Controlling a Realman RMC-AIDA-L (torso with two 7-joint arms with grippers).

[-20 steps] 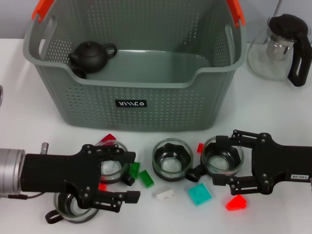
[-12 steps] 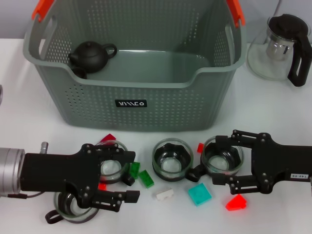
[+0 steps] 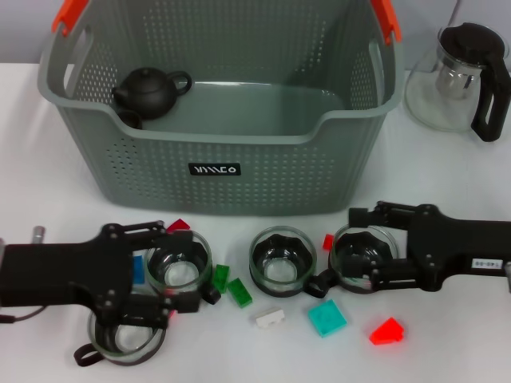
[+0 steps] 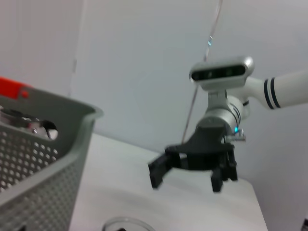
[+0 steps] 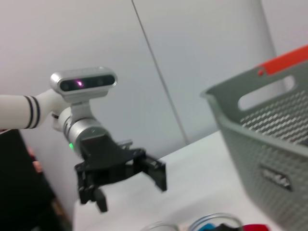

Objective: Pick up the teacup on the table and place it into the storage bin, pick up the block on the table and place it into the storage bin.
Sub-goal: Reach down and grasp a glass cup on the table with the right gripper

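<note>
The grey perforated storage bin (image 3: 215,167) stands at the back, also seen as the bin (image 4: 38,163) and the bin (image 5: 269,139) in the wrist views. Three glass teacups sit in a row before it: left teacup (image 3: 179,270), middle teacup (image 3: 283,262), right teacup (image 3: 363,257). My left gripper (image 3: 182,265) is open, its fingers either side of the left teacup. My right gripper (image 3: 363,247) is open above the right teacup. Loose blocks lie around: green block (image 3: 239,291), white block (image 3: 270,317), teal block (image 3: 327,318), red block (image 3: 387,330).
A black teapot (image 3: 149,92) rests inside the bin at its left. A glass pitcher (image 3: 461,76) with a black handle stands at the back right. Another glass cup (image 3: 121,341) lies under my left arm. Small red pieces (image 3: 328,241) lie between the cups, and a blue piece (image 3: 138,270) lies left of the left teacup.
My left gripper has drawn back to the left, uncovering the left teacup and the blocks beside it. My right gripper shifted slightly toward the bin. No cup or block moved.
</note>
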